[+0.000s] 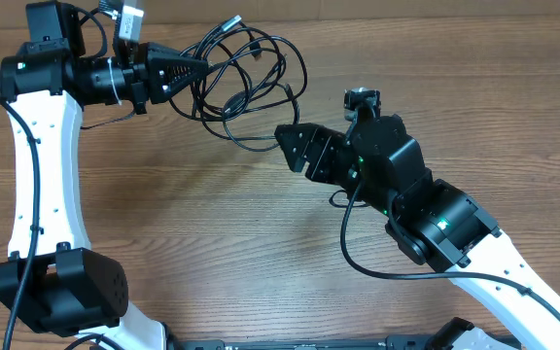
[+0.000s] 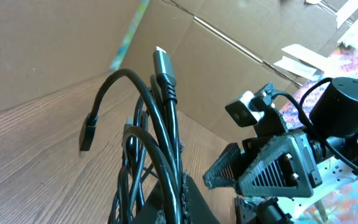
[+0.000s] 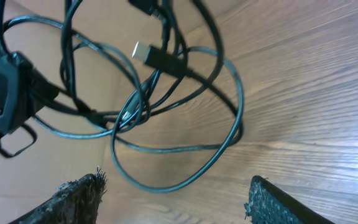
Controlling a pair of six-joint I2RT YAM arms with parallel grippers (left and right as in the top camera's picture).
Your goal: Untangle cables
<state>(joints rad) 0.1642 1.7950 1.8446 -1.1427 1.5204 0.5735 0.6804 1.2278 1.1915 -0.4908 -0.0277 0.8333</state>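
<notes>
The cables [image 1: 251, 83] form a tangle of thin black loops hanging off the tip of my left gripper [image 1: 191, 70], which is shut on the bundle above the table's far left. In the left wrist view the strands [image 2: 160, 143] rise out of the left gripper [image 2: 176, 200], a silver-tipped plug [image 2: 162, 62] sticking up and a small black plug [image 2: 89, 134] drooping left. My right gripper [image 1: 285, 146] stands open, just right of the lowest loop. In the right wrist view that loop [image 3: 185, 168] hangs just beyond the right gripper [image 3: 176, 193], with nothing between the fingertips [image 3: 79, 199]. A silver-tipped plug [image 3: 157, 57] dangles mid-tangle.
The wooden table [image 1: 212, 243] spreads below both arms. A cardboard wall [image 2: 55, 50] stands behind the table. The right arm's own thick wire [image 1: 358, 255] loops down beside its wrist. The left arm's base [image 1: 56, 292] sits at the near left corner.
</notes>
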